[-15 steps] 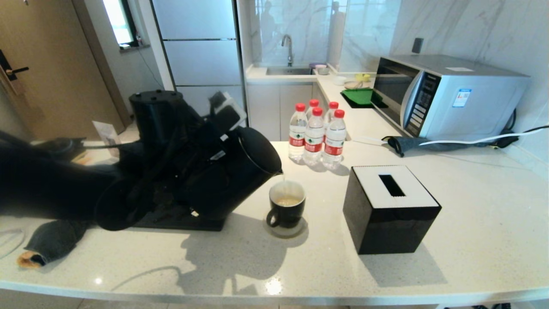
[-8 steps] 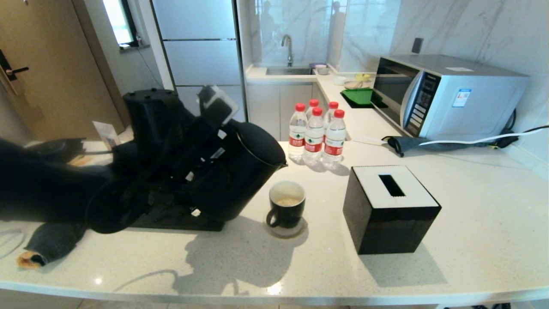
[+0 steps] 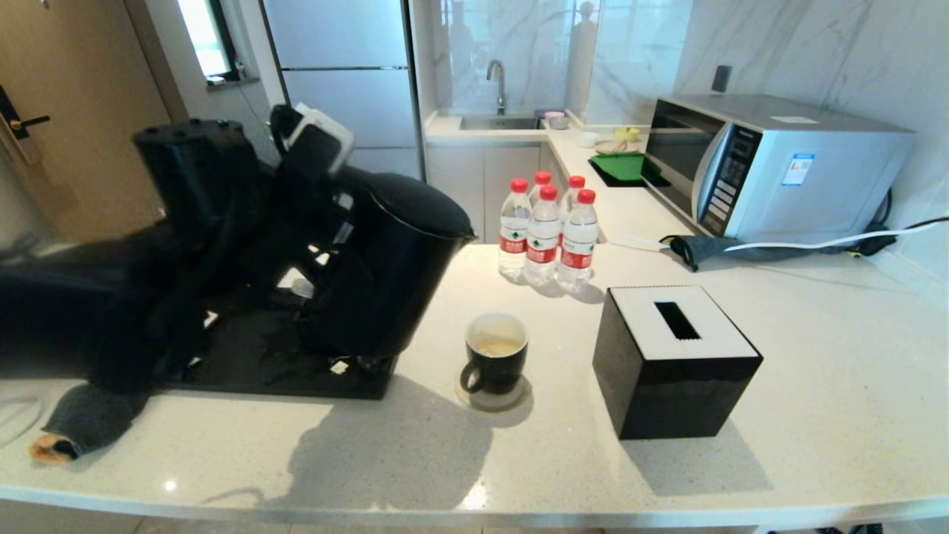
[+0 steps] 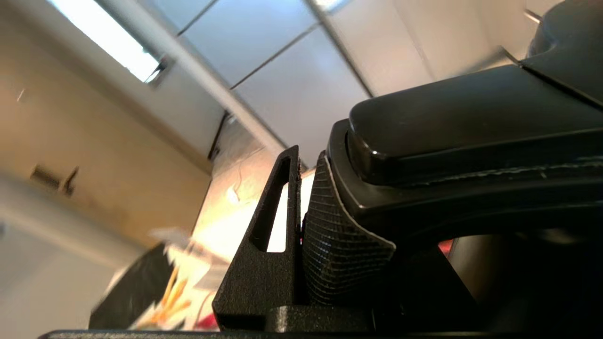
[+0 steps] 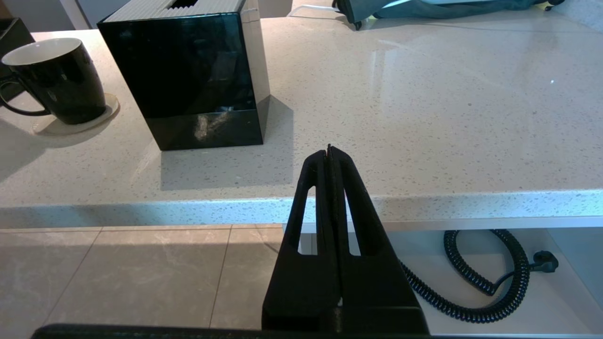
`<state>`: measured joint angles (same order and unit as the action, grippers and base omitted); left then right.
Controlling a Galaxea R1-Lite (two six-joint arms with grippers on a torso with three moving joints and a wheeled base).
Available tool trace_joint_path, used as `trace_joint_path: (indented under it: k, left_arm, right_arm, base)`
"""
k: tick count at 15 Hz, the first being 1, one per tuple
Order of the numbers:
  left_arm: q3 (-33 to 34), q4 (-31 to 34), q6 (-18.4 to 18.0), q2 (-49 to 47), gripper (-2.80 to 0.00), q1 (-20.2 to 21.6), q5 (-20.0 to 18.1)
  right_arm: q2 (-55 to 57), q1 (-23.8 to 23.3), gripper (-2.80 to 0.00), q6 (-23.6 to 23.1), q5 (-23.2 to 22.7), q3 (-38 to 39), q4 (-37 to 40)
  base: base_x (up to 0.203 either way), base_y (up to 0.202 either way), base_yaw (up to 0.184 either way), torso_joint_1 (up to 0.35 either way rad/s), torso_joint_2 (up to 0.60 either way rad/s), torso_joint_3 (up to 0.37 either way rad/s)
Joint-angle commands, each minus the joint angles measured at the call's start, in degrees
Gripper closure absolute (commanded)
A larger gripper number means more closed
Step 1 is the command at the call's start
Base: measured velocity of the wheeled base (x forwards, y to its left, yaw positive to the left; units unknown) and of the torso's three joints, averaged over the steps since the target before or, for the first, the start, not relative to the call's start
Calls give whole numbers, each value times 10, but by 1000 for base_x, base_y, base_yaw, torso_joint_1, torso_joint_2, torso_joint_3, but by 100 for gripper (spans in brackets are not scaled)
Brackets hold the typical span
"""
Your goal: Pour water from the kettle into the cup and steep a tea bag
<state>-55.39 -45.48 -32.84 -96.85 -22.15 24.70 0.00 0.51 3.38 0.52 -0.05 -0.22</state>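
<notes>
The tall black kettle (image 3: 385,267) hangs over the black tray, left of the cup, still clearly tilted, its spout (image 3: 468,237) up and clear of the cup. My left gripper (image 3: 320,222) is shut on the kettle's loop handle (image 4: 471,117), one ribbed pad (image 4: 330,235) pressed against it. The cup (image 3: 495,354) stands on a round coaster with pale water (image 3: 497,347) inside; no stream is falling. My right gripper (image 5: 329,150) is shut and empty, parked above the counter's front edge. The tea bag is on the black tray, partly hidden by the kettle.
A black tissue box (image 3: 671,360) stands right of the cup. Several red-capped bottles (image 3: 545,233) stand behind it. A microwave (image 3: 771,167) is at the back right. A black tray (image 3: 274,367) and a dark cloth (image 3: 81,419) lie at the left.
The kettle has swung back from its pouring tilt partway towards upright and moved left and up, away from the cup. The stream has stopped.
</notes>
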Motion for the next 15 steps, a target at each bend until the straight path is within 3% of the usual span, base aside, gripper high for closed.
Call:
trace_joint_path:
  k: [1,5,10,12,15]
  left_arm:
    - [0,-3,28,39,0,38,2]
    - [26,-3,126,95,0,138,1]
    - [73,-3,218,134,0,312,-12]
    - [90,-2,244,137,0,389,-55]
    - [103,-3,260,112,0,468,-177]
  right_arm:
    - [0,0,0,1,0,0,0]
    - [0,0,0,1,0,0,0]
    - [0,0,0,0,0,0,0]
    - [0,0,0,1,0,0,0]
    - [0,0,0,0,0,0,0]
  base:
    - [0,0,0,0,0,0]
    - [0,0,0,0,0,0]
    - [0,0,0,0,0,0]
    - [0,0,0,0,0,0]
    - [0,0,0,0,0,0]
